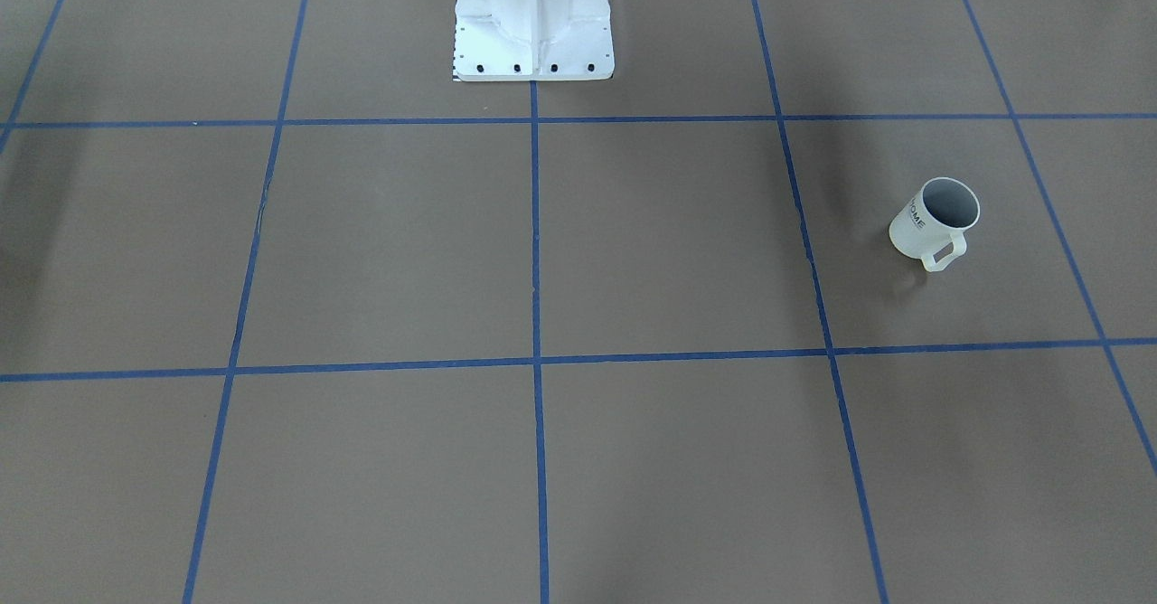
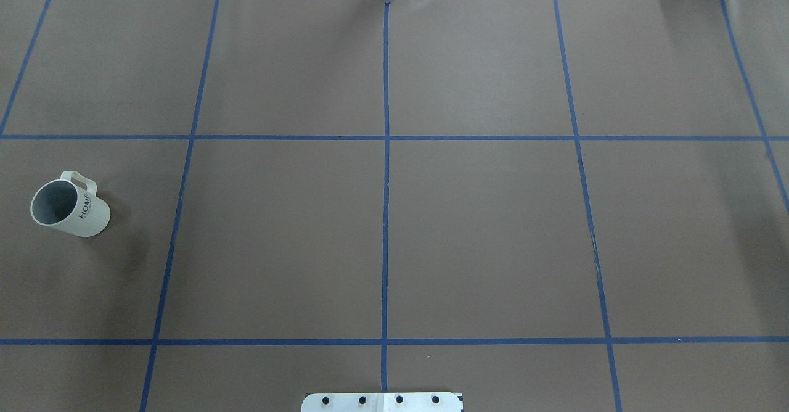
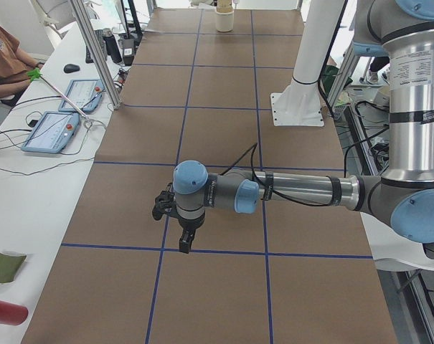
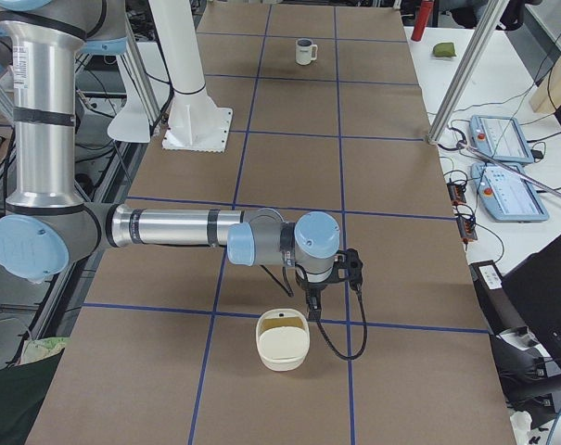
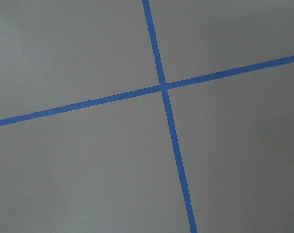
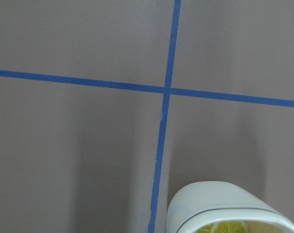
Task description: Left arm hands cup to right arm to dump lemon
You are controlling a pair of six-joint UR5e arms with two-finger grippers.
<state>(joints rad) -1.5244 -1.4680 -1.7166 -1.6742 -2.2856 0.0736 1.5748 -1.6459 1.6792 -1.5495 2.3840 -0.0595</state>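
The cup (image 1: 935,220), an off-white mug with "HOME" lettering, stands upright on the brown table on my left side. It also shows in the overhead view (image 2: 69,208) and small at the far end in the exterior right view (image 4: 304,51). Its visible inside is grey, and no lemon shows. The left gripper (image 3: 186,244) points down above the table; the cup does not show in that view. The right gripper (image 4: 312,304) hangs well above the table, beside a cream bowl (image 4: 282,348). I cannot tell whether either gripper is open or shut.
The cream bowl (image 6: 219,196) holds something yellow with a slice pattern. A white pedestal base (image 1: 533,34) stands at the table's robot side. Teach pendants (image 3: 55,129), an olive pad (image 3: 4,265) and a seated person (image 3: 1,57) are along the white side bench.
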